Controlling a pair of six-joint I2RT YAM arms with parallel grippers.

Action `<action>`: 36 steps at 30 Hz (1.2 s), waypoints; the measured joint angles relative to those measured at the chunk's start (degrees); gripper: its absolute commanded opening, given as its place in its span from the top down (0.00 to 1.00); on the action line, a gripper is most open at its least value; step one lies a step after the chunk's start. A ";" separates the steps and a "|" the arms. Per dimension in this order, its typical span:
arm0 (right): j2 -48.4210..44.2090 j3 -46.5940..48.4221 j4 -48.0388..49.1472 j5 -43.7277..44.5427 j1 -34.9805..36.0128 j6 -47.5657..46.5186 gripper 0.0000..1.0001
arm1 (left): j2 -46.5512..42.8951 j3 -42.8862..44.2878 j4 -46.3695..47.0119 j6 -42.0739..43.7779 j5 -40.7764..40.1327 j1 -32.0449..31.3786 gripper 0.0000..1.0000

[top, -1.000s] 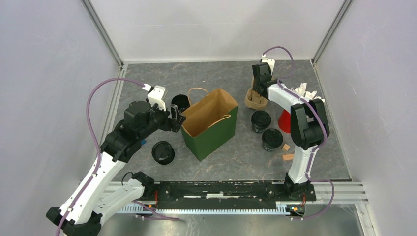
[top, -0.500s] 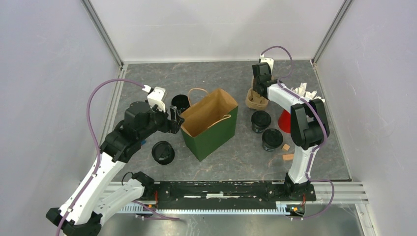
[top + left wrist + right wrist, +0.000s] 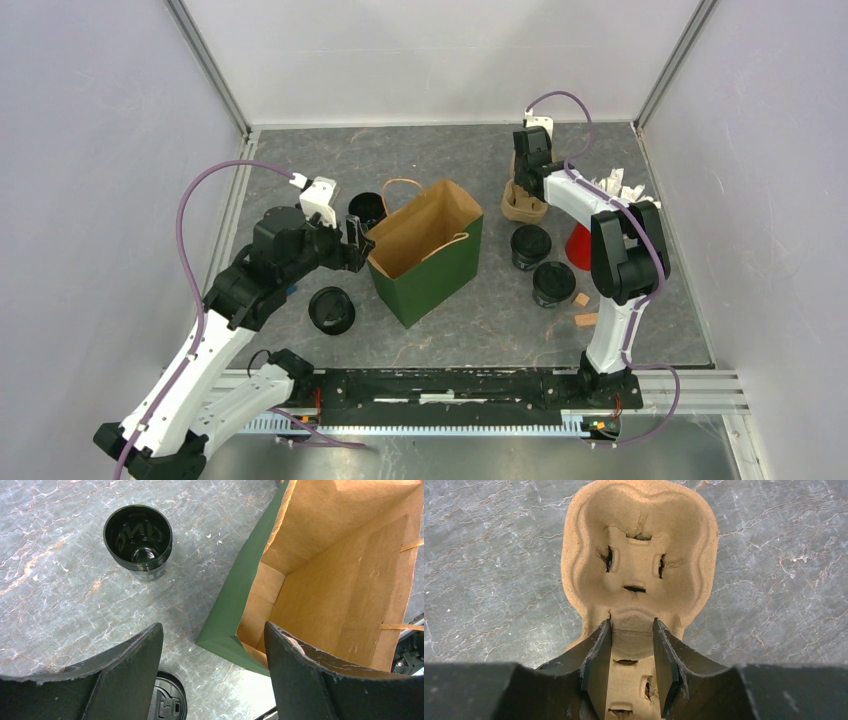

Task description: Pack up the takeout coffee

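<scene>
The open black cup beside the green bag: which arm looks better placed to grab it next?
Left. The left gripper is open and hangs right beside the lidless cup; the right gripper is across the green paper bag, closed on the pulp cup carrier.

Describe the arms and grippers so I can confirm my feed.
The left arm and right arm have white shells with black joints. A lilac cable loops to each wrist. The left gripper and right gripper have broad matte-black fingers with scuffed edges.
</scene>
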 measured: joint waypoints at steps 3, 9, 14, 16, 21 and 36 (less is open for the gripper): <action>0.00 0.00 0.28 -0.13 0.00 -0.96 0.55 | 0.02 0.00 0.00 0.00 0.02 0.00 0.20; -0.02 0.00 1.53 -0.50 0.00 -2.49 0.58 | 0.02 0.00 0.02 0.00 0.02 0.00 0.20; -0.02 0.00 2.25 -0.87 0.00 -3.69 0.53 | 0.02 0.00 0.02 0.00 0.02 0.00 0.20; 0.00 0.00 2.23 -0.90 0.00 -4.28 0.51 | 0.02 0.00 0.00 0.00 0.02 0.00 0.20; -0.02 0.00 2.14 -0.87 -0.02 -5.68 0.49 | 0.02 0.00 0.02 0.00 0.04 0.00 0.20; 0.00 0.02 2.03 -2.32 -0.70 -6.08 0.52 | 0.00 0.00 0.02 -0.02 0.04 0.00 0.20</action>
